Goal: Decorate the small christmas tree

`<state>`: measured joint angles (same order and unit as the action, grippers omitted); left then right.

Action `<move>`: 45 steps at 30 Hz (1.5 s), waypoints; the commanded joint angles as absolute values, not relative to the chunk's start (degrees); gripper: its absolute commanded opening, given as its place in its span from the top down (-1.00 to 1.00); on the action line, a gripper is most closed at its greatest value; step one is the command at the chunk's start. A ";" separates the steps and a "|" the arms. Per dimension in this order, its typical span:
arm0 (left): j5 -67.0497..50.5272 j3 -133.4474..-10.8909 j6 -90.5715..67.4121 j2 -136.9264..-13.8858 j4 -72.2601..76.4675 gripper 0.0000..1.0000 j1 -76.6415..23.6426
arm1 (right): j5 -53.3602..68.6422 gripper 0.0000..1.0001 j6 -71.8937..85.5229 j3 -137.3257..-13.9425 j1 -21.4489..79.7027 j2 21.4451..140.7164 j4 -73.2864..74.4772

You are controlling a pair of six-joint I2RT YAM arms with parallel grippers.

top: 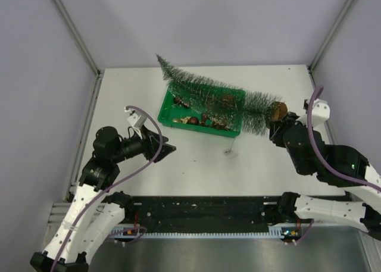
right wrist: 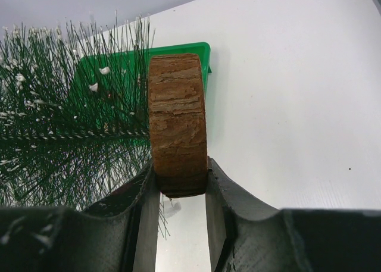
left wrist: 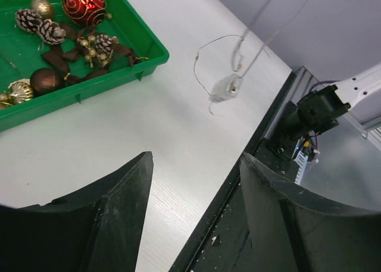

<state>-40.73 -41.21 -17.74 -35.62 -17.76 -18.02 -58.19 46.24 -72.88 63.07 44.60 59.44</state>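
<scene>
Right gripper (right wrist: pixel 178 168) clamps the small christmas tree (top: pixel 205 90) by its base (right wrist: pixel 177 123), horizontal over the tray (top: pixel 163 105); left gripper (left wrist: pixel 196 159) jaws spread, empty

Fig. 1. We see a white table (top: pixel 196 168) at centre frame, enclosed by pale grey walls (top: pixel 208 22); aluminium posts (top: pixel 72 28) stand upper left and right.
</scene>
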 commanded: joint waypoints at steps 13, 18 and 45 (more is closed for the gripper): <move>-41.14 -38.67 -24.17 -42.71 6.15 -0.90 -24.08 | -54.93 1.00 48.78 -74.62 62.67 46.32 50.63; -35.61 -38.24 -21.28 -43.42 6.15 -0.86 -24.35 | -53.88 1.00 49.04 -74.44 62.67 46.41 49.66; -36.46 -39.46 -26.80 -39.82 2.20 0.35 -23.82 | -52.38 1.00 50.89 -73.13 62.67 44.39 50.10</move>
